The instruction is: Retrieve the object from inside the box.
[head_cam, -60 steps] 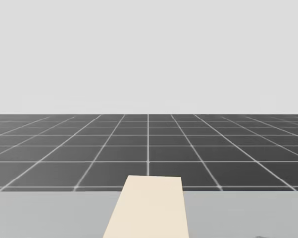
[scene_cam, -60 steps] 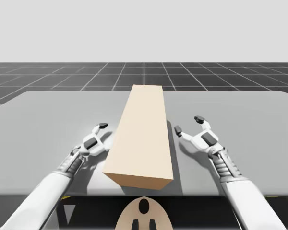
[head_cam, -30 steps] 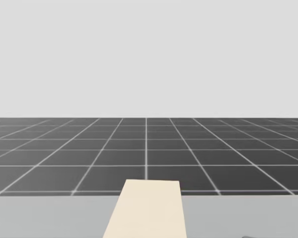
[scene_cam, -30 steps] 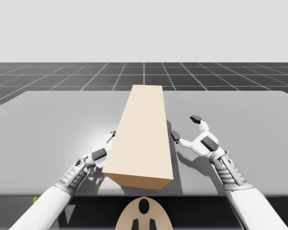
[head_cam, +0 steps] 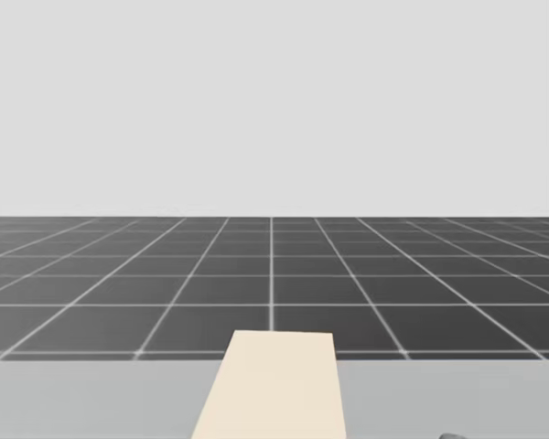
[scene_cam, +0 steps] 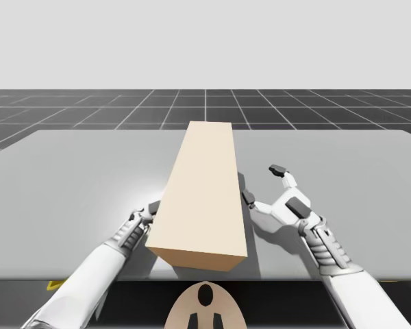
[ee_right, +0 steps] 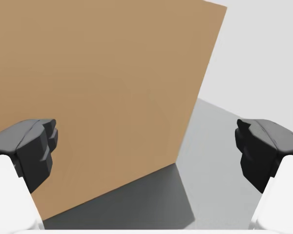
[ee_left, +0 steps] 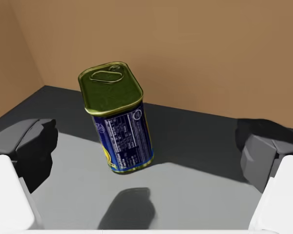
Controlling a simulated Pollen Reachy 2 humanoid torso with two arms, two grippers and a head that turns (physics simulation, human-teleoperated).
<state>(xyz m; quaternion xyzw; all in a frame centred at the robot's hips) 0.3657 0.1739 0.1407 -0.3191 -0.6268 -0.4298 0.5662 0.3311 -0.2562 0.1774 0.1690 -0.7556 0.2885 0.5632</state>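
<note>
Inside the tan box (scene_cam: 204, 199) on the grey desk (scene_cam: 75, 178), a blue rectangular can (ee_left: 118, 117) with a gold pull-tab top stands on end near the back wall. The robot's left hand (ee_left: 149, 148) is in at the box's left side, fingers spread wide, the can ahead of them and untouched; it looks lined up for a grasp. Its right hand (scene_cam: 262, 183), also spread, sits against the right wall, probably to steady the box. The can's label carries fine print, too small to read.
</note>
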